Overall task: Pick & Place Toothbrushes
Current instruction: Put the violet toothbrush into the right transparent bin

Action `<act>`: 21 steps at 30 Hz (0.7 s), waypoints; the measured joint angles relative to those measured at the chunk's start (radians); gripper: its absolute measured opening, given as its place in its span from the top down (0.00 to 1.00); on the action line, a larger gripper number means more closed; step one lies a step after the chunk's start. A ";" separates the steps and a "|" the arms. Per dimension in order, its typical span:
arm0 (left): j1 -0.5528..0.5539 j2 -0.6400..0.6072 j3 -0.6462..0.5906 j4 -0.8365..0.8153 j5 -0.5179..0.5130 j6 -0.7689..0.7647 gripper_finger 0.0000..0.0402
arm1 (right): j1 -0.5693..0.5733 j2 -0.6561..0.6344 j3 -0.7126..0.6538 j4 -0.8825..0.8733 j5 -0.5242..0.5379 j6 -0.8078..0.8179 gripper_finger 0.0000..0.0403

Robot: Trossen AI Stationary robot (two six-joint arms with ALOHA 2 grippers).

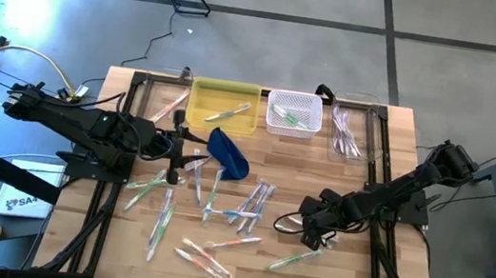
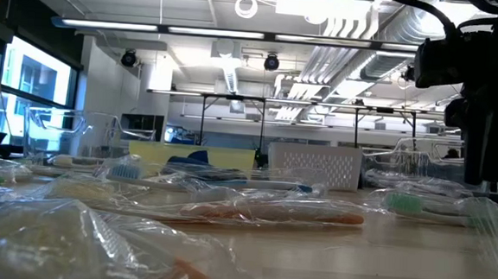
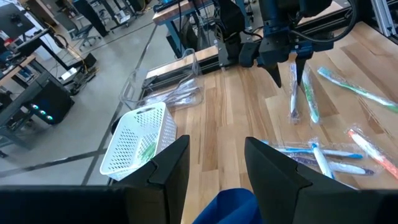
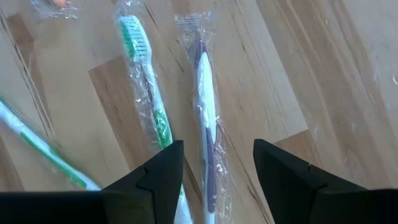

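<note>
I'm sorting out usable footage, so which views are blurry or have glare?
Low view: the wrapped toothbrushes nearest the lens are out of focus, and the ceiling lights are bright. High view: a glare streak crosses the floor. Right wrist view: sharp, with slight shine on the purple toothbrush wrapper.

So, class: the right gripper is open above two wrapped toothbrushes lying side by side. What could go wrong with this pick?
1. The right gripper is over the purple toothbrush, but the green toothbrush lies close beside it; a finger could catch or drag it.
2. Both are in loose clear wrappers, so the fingers might pinch film and slip.
3. The left gripper hovers open at the blue pouch, too high to nudge the scattered brushes.
</note>
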 joint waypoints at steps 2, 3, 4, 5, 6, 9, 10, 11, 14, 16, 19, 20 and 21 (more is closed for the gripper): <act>0.000 0.000 0.000 0.000 0.000 0.000 0.63 | 0.000 0.000 -0.002 0.002 0.000 0.000 0.53; 0.000 0.000 0.000 0.000 0.000 0.000 0.63 | 0.000 0.000 -0.008 0.007 0.000 0.000 0.53; 0.000 0.000 0.000 0.000 0.000 0.000 0.63 | 0.000 0.000 -0.015 0.011 0.000 0.003 0.53; 0.000 0.000 0.000 0.000 0.000 0.000 0.63 | 0.000 0.000 -0.025 0.016 0.000 0.006 0.53; 0.000 0.000 0.000 0.000 0.000 0.000 0.63 | 0.000 0.000 -0.035 0.024 -0.001 0.013 0.53; 0.000 0.000 0.000 0.000 0.000 0.000 0.63 | 0.000 0.000 -0.064 0.064 -0.003 0.043 0.53; 0.000 0.000 0.000 0.000 0.000 0.000 0.63 | 0.000 0.000 -0.072 0.071 -0.004 0.054 0.53; 0.000 0.000 0.000 0.000 0.000 0.000 0.63 | 0.000 0.000 -0.077 0.076 -0.004 0.058 0.53; 0.000 0.000 0.000 0.000 0.000 0.000 0.63 | 0.000 0.000 -0.080 0.081 -0.004 0.060 0.53; 0.000 0.000 0.000 0.000 0.000 0.000 0.63 | 0.000 0.000 -0.080 0.081 -0.004 0.056 0.53; 0.000 0.000 0.000 0.000 0.000 0.000 0.63 | 0.000 0.000 -0.080 0.081 -0.004 0.053 0.53; 0.000 0.000 0.000 0.000 0.000 0.000 0.63 | 0.000 0.000 -0.080 0.082 -0.006 0.054 0.53; 0.000 0.000 0.000 0.000 0.000 0.000 0.63 | 0.000 0.000 -0.080 0.082 -0.008 0.056 0.53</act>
